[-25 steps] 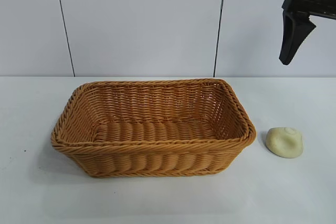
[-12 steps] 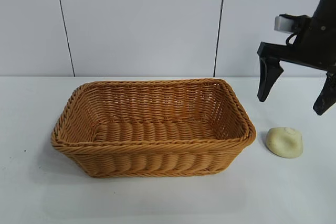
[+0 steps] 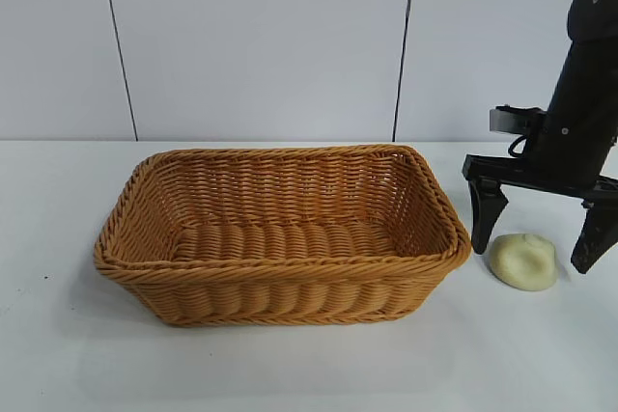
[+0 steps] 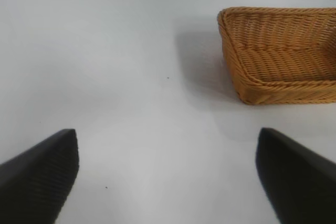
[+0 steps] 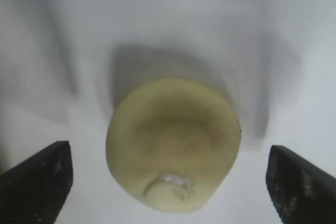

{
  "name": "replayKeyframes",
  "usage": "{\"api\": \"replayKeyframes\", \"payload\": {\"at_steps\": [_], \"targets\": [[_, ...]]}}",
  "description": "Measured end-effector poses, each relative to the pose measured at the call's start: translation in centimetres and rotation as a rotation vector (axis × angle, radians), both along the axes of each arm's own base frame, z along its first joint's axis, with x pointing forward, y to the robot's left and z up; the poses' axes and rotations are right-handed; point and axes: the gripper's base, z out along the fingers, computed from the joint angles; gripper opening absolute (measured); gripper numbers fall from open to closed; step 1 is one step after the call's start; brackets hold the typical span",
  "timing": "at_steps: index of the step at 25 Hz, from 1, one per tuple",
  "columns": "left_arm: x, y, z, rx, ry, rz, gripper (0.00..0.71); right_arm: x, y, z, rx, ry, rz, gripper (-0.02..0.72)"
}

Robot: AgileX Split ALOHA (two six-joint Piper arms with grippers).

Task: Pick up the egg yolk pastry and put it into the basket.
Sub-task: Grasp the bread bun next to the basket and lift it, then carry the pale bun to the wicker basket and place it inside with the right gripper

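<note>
The egg yolk pastry (image 3: 522,260) lies on the white table (image 3: 290,364), just beside the right end of the basket (image 3: 280,233) but not touching it. Nothing lies between them, and nothing blocks the pastry from above. The basket is a woven tan one with a braided rim, and I see nothing inside it.

My right gripper (image 3: 537,242) points straight down over the pastry, jaws spread wide, one finger on each side of it and clear of it; I hold nothing. In my right wrist view the pastry (image 5: 173,142) sits centred between my fingertips (image 5: 39,179).

My left gripper (image 4: 168,174) hangs wide open and empty over bare table, well apart from the basket (image 4: 278,56).
</note>
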Motion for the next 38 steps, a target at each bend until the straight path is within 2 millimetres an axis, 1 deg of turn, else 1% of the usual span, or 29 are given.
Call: {"api": "replayKeyframes", "payload": {"at_steps": [3,9,11,12,14,17,21,27,32,35,38], "targets": [[0.0,0.0,0.0,0.000,0.000,0.000,0.675,0.0,0.0,0.0,-0.002,-0.002,-0.003,0.552],[0.0,0.0,0.0,0.000,0.000,0.000,0.675,0.0,0.0,0.0,-0.003,-0.002,-0.001,0.252],[0.0,0.0,0.0,0.000,0.000,0.000,0.675,0.0,0.0,0.0,0.000,-0.002,-0.003,0.184],[0.0,0.0,0.0,0.000,0.000,0.000,0.675,0.0,0.0,0.0,0.005,-0.001,-0.006,0.164],[0.0,0.0,0.0,0.000,0.000,0.000,0.675,0.0,0.1,0.2,0.014,-0.004,-0.003,0.146],[0.0,0.0,0.0,0.000,0.000,0.000,0.675,0.0,0.2,1.5,0.028,-0.035,0.017,0.136],[0.0,0.0,0.0,0.000,0.000,0.000,0.675,-0.5,0.3,5.2,0.038,-0.109,0.032,0.136],[0.0,0.0,0.0,0.000,0.000,0.000,0.675,-1.8,0.3,11.2,0.048,-0.230,0.040,0.136],[0.0,0.0,0.0,0.000,0.000,0.000,0.675,-2.0,0.3,15.8,0.054,-0.312,0.053,0.136],[0.0,0.0,0.0,0.000,0.000,0.000,0.675,-1.8,0.4,17.0,0.057,-0.338,0.057,0.136],[0.0,0.0,0.0,-0.001,0.000,0.000,0.675,-1.8,0.7,17.1,0.067,-0.334,0.060,0.136]]}}
